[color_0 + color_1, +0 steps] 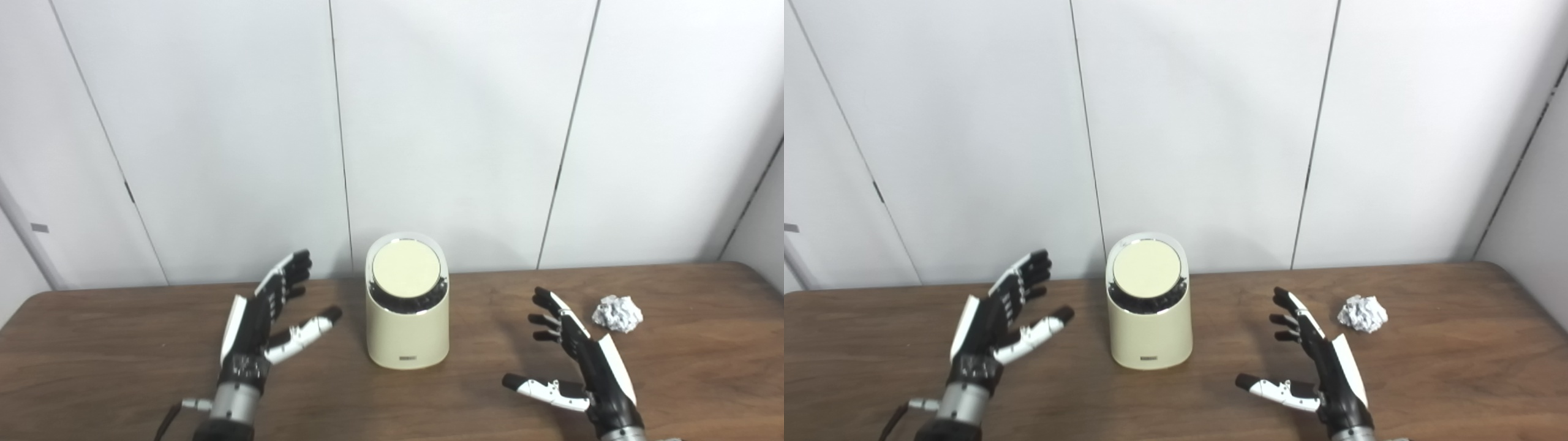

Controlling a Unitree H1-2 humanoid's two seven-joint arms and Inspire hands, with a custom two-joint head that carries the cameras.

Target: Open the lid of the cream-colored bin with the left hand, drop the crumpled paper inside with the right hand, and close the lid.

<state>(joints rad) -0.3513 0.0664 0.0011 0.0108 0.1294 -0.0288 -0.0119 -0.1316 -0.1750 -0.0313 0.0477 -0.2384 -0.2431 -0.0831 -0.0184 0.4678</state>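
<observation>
The bin (407, 318) stands upright on the table (122, 343), its long axis vertical, near the back edge and close to the wall (459, 122). Its top is cut on a slant, so the round lid (406, 269) tilts to face the cameras. The lid sits shut, a dark ring showing around its lower edge. A small label low on the bin's front also faces the cameras.

The left hand (263, 321) hovers to the left of the bin, palm turned toward it, fingers (291, 272) spread and released, holding nothing. Its thumb reaches toward the bin's side but stays apart from it, with bare table between.

The right hand (1323, 361) hovers on the other side of the bin, farther from it, fingers also spread and empty, thumb stretched inward toward the bin. The paper ball (1362, 313), white and crumpled, lies on the table just beyond and to the outside of these fingertips, not touching them.

Both views show the same things. The left eye view shows a grey post at the far left edge more fully, while the right eye view shows more of the side wall on the right.
</observation>
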